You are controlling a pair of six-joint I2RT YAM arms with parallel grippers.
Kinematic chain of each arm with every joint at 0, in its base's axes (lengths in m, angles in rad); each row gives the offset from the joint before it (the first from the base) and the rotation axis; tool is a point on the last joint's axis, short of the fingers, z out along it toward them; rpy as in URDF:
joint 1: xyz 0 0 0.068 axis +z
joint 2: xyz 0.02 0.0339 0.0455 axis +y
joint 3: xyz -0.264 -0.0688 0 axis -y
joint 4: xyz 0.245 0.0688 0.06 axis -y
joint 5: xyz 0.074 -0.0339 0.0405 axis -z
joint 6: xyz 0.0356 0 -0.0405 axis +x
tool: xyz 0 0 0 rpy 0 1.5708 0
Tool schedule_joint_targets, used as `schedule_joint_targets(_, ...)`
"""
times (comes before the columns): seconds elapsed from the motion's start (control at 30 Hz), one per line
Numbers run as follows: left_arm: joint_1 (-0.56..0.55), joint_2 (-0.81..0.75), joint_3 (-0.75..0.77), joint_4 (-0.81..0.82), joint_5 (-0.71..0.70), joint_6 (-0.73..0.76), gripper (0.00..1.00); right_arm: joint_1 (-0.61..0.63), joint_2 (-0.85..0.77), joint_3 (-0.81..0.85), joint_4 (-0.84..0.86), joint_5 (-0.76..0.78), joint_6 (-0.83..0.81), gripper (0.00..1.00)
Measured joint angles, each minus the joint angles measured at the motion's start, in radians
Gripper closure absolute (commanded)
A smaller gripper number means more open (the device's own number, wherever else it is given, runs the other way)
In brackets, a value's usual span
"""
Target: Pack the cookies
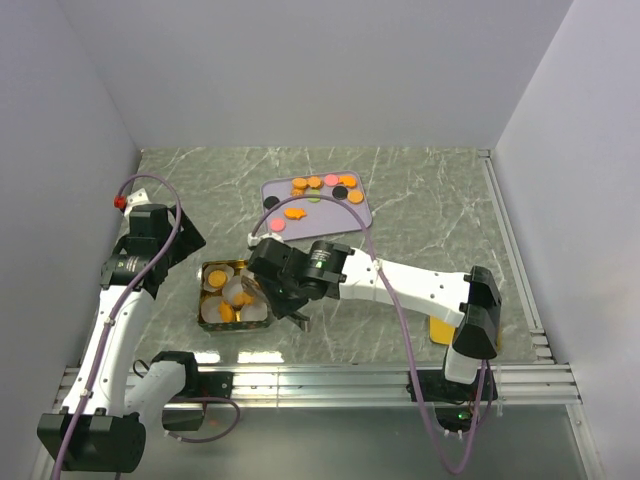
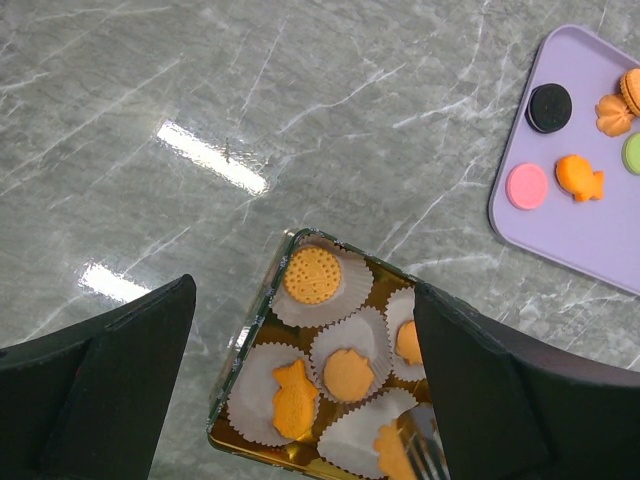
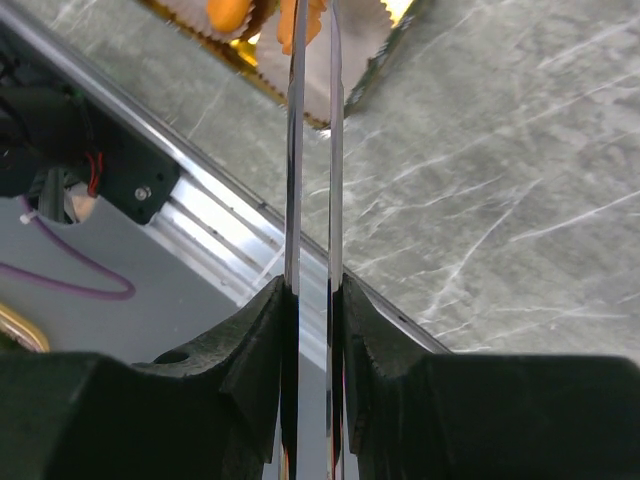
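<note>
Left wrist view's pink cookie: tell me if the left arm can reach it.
Probably yes: the left gripper is open, the pink cookie lies uncovered, bare marble between; the right gripper, shut on tweezers, sits close by.

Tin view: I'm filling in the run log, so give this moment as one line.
right gripper shut on tongs | tongs at orange cookie in tin | left gripper open, hovering near tin | more cookies on purple tray
</note>
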Motion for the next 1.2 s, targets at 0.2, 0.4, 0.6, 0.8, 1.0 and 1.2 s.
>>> schedule_joint_targets(0.2, 0.0, -0.002, 0.0, 0.0, 0.0, 0.0, 0.03, 0.046, 0.021, -0.011, 0.011, 0.013, 0.024, 0.82)
schedule_joint_targets(0.4, 0.0, -0.004, 0.0, 0.0, 0.0, 0.0, 0.03, 0.057, 0.042, -0.046, 0.015, 0.032, 0.046, 0.75)
schedule_joint_targets(0.6, 0.0, -0.007, 0.0, 0.0, 0.0, 0.0, 0.03, 0.057, 0.057, -0.046, 0.018, 0.059, 0.05, 0.66)
schedule_joint_targets(0.8, -0.002, -0.007, 0.0, 0.0, 0.0, 0.0, 0.03, 0.057, 0.084, -0.045, 0.018, 0.072, 0.057, 0.58)
schedule_joint_targets(1.0, -0.003, -0.007, 0.0, 0.0, 0.0, 0.0, 0.03, 0.057, 0.09, -0.038, 0.016, 0.087, 0.057, 0.53)
schedule_joint_targets(1.2, -0.003, -0.007, 0.0, 0.0, 0.0, 0.0, 0.03, 0.057, 0.091, 0.011, -0.008, 0.12, 0.056, 0.52)
